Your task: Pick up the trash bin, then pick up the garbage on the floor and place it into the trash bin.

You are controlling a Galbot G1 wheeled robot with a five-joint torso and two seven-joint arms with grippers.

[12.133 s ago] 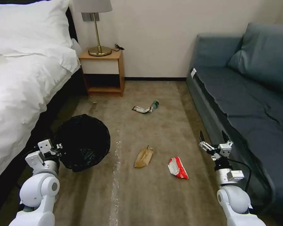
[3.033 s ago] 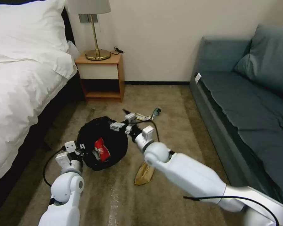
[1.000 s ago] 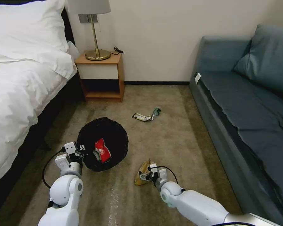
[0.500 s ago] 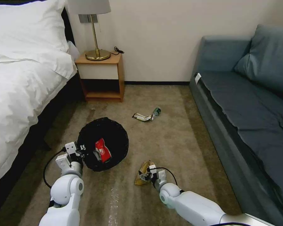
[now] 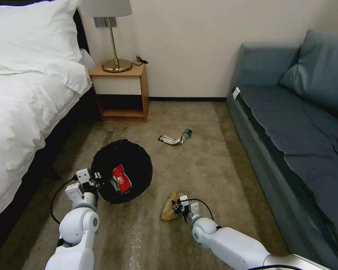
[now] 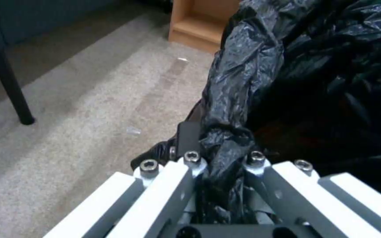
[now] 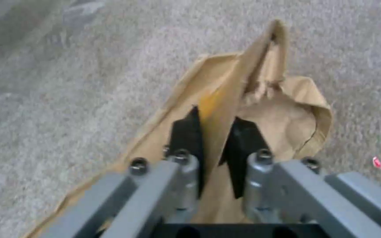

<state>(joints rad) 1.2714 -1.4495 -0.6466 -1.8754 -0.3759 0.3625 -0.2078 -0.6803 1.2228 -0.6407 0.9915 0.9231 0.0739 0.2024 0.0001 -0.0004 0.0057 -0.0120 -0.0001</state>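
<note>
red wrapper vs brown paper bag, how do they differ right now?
Red wrapper lies inside the trash bin; brown paper bag lies on the floor.
The wrapper is free of either gripper; the right gripper is shut on a fold of the bag.
Both are crumpled.

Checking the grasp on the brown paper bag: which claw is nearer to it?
Right. The right claw is closed on a fold of the brown paper bag on the carpet; the left claw is off to the left, clamping the trash bin liner.
</note>
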